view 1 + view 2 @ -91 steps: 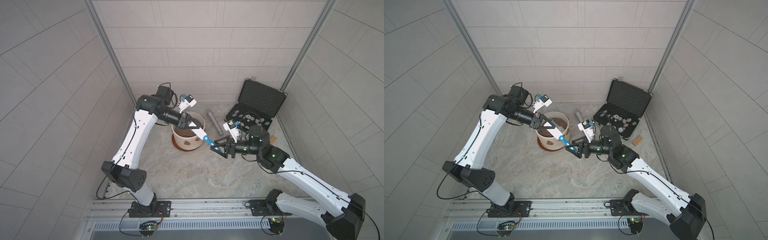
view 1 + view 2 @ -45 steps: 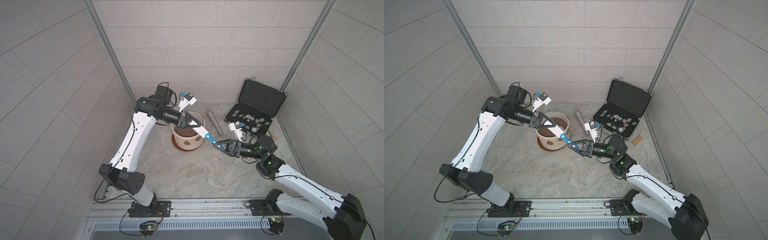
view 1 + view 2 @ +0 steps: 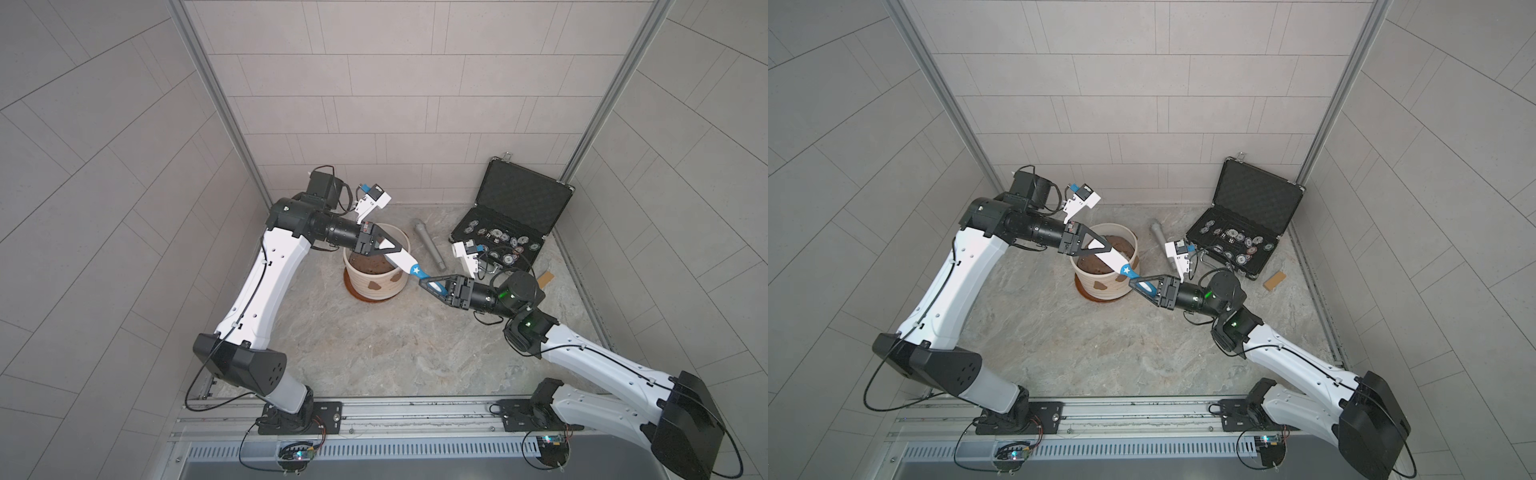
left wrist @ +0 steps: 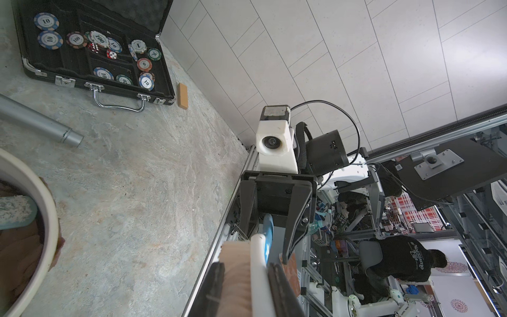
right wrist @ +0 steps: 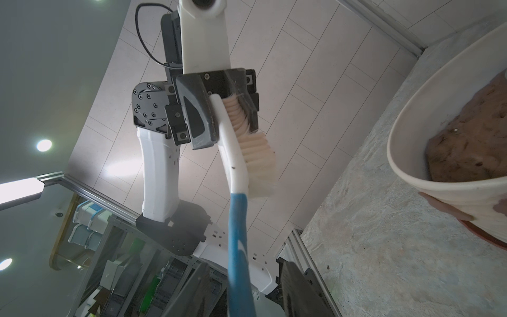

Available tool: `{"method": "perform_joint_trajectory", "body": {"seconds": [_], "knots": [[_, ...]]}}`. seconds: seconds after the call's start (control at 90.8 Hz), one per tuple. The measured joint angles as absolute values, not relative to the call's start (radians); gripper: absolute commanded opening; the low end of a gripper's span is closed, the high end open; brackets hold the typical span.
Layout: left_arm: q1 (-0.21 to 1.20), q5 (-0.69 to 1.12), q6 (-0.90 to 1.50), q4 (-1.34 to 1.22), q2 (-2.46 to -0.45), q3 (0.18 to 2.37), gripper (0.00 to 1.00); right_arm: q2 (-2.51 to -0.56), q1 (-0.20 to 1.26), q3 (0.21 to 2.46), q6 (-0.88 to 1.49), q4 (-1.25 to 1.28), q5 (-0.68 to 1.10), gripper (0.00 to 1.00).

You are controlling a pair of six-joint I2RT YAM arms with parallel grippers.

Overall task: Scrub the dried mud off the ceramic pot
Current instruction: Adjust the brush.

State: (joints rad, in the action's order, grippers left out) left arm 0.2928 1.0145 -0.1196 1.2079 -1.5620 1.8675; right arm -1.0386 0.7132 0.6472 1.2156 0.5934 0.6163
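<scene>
**Figure.** The ceramic pot [image 3: 360,279] stood on its saucer [image 3: 374,300] at 11 o'clock on the counter [image 3: 395,353], with soil inside. Patches of dried mud [image 3: 375,286] sat on its ribbed wall, facing 5 o'clock.

Your left gripper [image 3: 397,254] was clamped on the bristle head of the brush [image 3: 405,262], above the pot's rim. The jaws of your right gripper [image 3: 428,284] stood apart on either side of the blue handle, not pressing it.

**Handling (judged).** The pot was likely heavy, stiff, brittle and slick, and it could shift on the saucer. You would have steadied it at the rim and taken the brush mid-handle.

**Room.** Bare counter lay open from 4 to 8 o'clock of the pot. A grey tube [image 3: 430,245] lay near at 2 o'clock, with the open case [image 3: 519,195] beyond it. Walls closed in from 9 to 12 o'clock.
</scene>
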Motion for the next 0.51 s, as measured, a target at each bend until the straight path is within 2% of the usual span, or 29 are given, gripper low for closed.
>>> {"method": "perform_joint_trajectory", "body": {"seconds": [0.209,0.319,0.363,0.429,0.506], "knots": [[0.287,1.029,-0.111,1.186,-1.556,1.856,0.04,-1.039,0.714,0.647,1.211,0.603,0.592,0.25],[0.288,1.029,-0.108,1.182,-1.556,1.854,0.04,-1.04,0.716,0.649,1.211,0.615,0.586,0.24],[0.287,1.031,-0.108,1.181,-1.555,1.854,0.04,-1.04,0.716,0.649,1.21,0.619,0.586,0.28],[0.287,1.028,-0.109,1.181,-1.555,1.852,0.01,-1.04,0.716,0.649,1.201,0.621,0.582,0.41],[0.28,1.03,-0.109,1.182,-1.555,1.85,0.0,-1.035,0.716,0.655,1.188,0.618,0.587,0.43]]}}
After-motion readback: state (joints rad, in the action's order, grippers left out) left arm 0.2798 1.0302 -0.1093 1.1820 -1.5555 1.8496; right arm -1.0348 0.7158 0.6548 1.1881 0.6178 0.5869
